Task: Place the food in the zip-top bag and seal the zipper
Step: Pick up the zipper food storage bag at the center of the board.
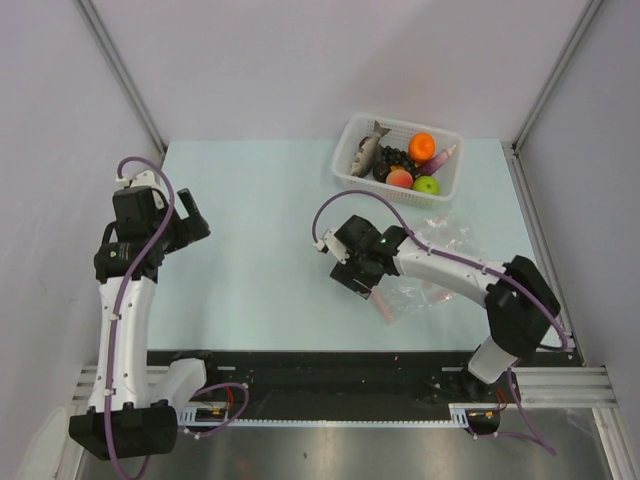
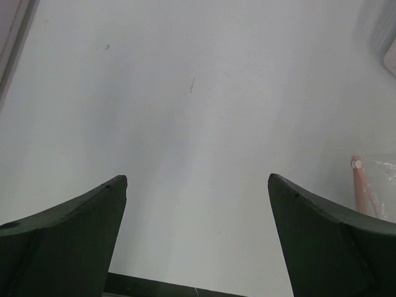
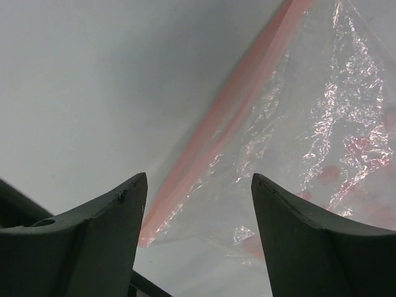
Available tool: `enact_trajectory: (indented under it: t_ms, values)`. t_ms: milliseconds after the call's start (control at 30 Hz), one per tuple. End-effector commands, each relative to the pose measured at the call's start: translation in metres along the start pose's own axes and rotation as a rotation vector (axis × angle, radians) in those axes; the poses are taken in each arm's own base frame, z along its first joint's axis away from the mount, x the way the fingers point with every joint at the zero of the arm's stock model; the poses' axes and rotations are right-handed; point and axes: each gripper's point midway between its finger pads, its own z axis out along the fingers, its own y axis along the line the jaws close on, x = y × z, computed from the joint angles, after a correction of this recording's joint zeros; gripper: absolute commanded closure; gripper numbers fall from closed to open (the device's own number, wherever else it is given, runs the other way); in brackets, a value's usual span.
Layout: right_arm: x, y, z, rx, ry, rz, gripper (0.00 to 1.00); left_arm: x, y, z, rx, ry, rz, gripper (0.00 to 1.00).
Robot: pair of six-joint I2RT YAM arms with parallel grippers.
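Note:
The clear zip-top bag [image 1: 432,262] lies flat on the table at right centre, its pink-red zipper [image 1: 383,306] along its left edge. In the right wrist view the bag [image 3: 309,142] and zipper [image 3: 229,117] lie just below my open fingers. My right gripper [image 1: 352,268] is open, hovering over the bag's zipper end. The food sits in a white basket [image 1: 345,170] at the back right: grey fish [image 1: 366,150], orange ball [image 1: 422,146], dark grapes [image 1: 393,160], peach-red fruit [image 1: 400,178], green apple [image 1: 427,185], pink piece [image 1: 441,158]. My left gripper [image 1: 192,222] is open and empty at the far left.
The left wrist view shows bare table and a corner of the bag [image 2: 374,185] at its right edge. A black rail [image 1: 330,375] runs along the table's near edge. Grey walls close in on both sides.

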Motion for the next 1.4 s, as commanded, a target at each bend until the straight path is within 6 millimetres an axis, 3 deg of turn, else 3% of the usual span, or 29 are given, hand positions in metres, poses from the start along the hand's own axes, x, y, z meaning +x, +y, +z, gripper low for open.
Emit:
enact_trajectory:
  t_ms: [0,167,300,467,567,667,700,733,800,833,900,933,967,1067,1133,1167,1200,1233,1267,1300,1333,1367]
  values:
    - [-0.016,-0.023,0.017,0.121,-0.008,0.028,0.28,-0.006,0.006,0.0,-0.023,-0.058,-0.035,0.0]
    - [-0.023,-0.032,0.033,0.151,0.016,0.044,0.3,-0.005,0.012,0.002,-0.052,-0.064,-0.04,0.0]
    - [-0.014,-0.039,0.047,0.18,0.063,0.034,0.42,-0.003,0.012,0.003,-0.05,-0.062,-0.039,0.0]
    - [-0.001,-0.041,0.054,0.194,0.104,0.028,0.48,-0.004,0.014,0.006,-0.062,-0.058,-0.043,0.0]
    - [0.001,-0.041,0.056,0.199,0.11,0.027,0.59,-0.005,0.011,0.006,-0.051,-0.058,-0.045,0.0]
    - [-0.001,-0.04,0.053,0.191,0.112,0.025,0.77,-0.004,0.006,0.006,-0.019,-0.049,-0.039,0.0]
    - [-0.003,-0.04,0.05,0.184,0.108,0.027,1.0,-0.003,0.004,0.006,-0.006,-0.043,-0.029,0.0]
    - [-0.013,-0.04,0.044,0.175,0.084,0.037,1.0,0.001,-0.007,0.005,0.061,-0.022,-0.018,0.0]
    - [-0.027,-0.04,0.022,0.153,0.034,0.089,1.0,0.004,-0.016,0.003,0.12,-0.011,0.023,0.0]
    - [-0.051,-0.034,0.006,0.087,-0.04,0.12,1.0,0.006,-0.026,0.0,0.184,0.002,0.041,0.0]
    - [-0.067,-0.028,-0.028,-0.006,-0.11,0.202,1.0,0.003,-0.034,-0.005,0.238,0.002,0.097,0.0]
    - [-0.084,-0.015,-0.046,-0.116,-0.182,0.226,1.0,0.003,-0.039,-0.007,0.266,0.008,0.114,0.0]
    - [-0.103,-0.015,-0.067,-0.155,-0.254,0.253,1.0,0.002,-0.044,-0.012,0.303,0.016,0.141,0.0]
    - [-0.151,-0.009,-0.13,-0.302,-0.462,0.33,1.0,-0.022,-0.059,-0.033,0.368,-0.055,0.176,0.0]
    - [-0.174,0.0,-0.16,-0.421,-0.543,0.38,1.0,-0.048,-0.068,-0.056,0.397,-0.147,0.205,0.0]
    - [-0.195,-0.003,-0.184,-0.455,-0.632,0.38,1.0,-0.058,-0.071,-0.063,0.406,-0.181,0.214,0.0]
    - [-0.204,-0.001,-0.193,-0.5,-0.664,0.39,1.0,-0.076,-0.076,-0.08,0.412,-0.243,0.221,0.0]
    - [-0.221,0.001,-0.214,-0.605,-0.732,0.43,1.0,-0.083,-0.077,-0.084,0.408,-0.252,0.215,0.0]
    - [-0.228,0.001,-0.223,-0.657,-0.766,0.45,1.0,-0.1,-0.078,-0.098,0.394,-0.301,0.212,0.0]
    - [-0.231,0.001,-0.222,-0.713,-0.767,0.497,1.0,-0.105,-0.078,-0.103,0.386,-0.313,0.206,0.0]
    - [-0.243,-0.009,-0.235,-0.767,-0.853,0.49,1.0,-0.108,-0.079,-0.106,0.384,-0.309,0.198,0.0]
    - [-0.244,-0.01,-0.236,-0.849,-0.827,0.595,1.0,-0.113,-0.081,-0.112,0.389,-0.324,0.203,0.0]
